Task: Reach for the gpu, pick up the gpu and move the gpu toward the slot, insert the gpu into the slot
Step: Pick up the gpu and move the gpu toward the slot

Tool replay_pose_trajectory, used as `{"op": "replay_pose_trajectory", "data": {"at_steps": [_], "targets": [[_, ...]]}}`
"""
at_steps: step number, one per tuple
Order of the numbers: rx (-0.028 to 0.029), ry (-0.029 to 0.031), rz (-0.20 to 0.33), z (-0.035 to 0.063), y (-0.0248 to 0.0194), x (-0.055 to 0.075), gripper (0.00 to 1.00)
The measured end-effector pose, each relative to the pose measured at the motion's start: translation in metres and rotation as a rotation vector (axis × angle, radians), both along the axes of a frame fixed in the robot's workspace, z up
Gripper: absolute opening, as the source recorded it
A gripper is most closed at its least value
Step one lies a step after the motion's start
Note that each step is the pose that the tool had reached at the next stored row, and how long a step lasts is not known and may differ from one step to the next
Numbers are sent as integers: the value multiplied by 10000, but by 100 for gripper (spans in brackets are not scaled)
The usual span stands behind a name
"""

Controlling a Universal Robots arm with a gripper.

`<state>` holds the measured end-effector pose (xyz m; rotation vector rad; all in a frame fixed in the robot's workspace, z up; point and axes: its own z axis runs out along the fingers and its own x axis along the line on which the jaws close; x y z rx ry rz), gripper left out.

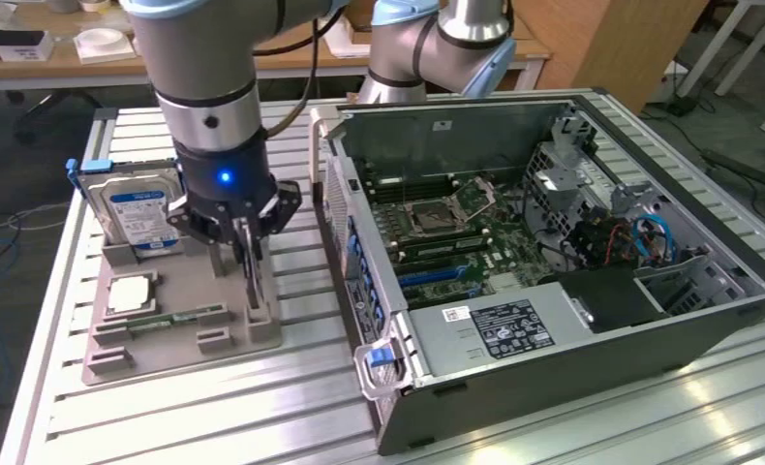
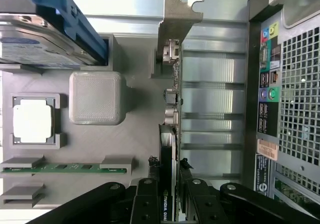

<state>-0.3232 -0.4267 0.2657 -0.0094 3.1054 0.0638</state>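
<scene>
The gpu [image 1: 252, 284] is on edge, rising from a grey holder [image 1: 182, 344], a thin card with a silver end bracket [image 2: 176, 26] at its far end. My gripper [image 1: 246, 250] reaches straight down over it. In the wrist view the black fingers [image 2: 149, 194] press against both faces of the gpu [image 2: 170, 134], so my gripper [image 2: 169, 186] is shut on the card. The card is coming up out of the holder. The motherboard slot [image 1: 435, 277] lies inside the open computer case [image 1: 692, 320] to the exterior view's right.
The holder also carries a blue-labelled hard drive [image 1: 137, 208], a processor chip [image 1: 131, 291] and a slim memory stick [image 1: 176, 318]. The case's rear panel [image 2: 290, 84] stands close beside the holder. A second arm [image 1: 435, 48] stands behind the case. The table is ribbed metal.
</scene>
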Motion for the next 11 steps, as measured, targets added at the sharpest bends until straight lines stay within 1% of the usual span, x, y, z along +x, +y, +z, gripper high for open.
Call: {"op": "replay_pose_trajectory", "data": {"at_steps": [4,11], "targets": [[0,-1,0,151,0,0,25],[0,0,0,467,0,0,25]]}}
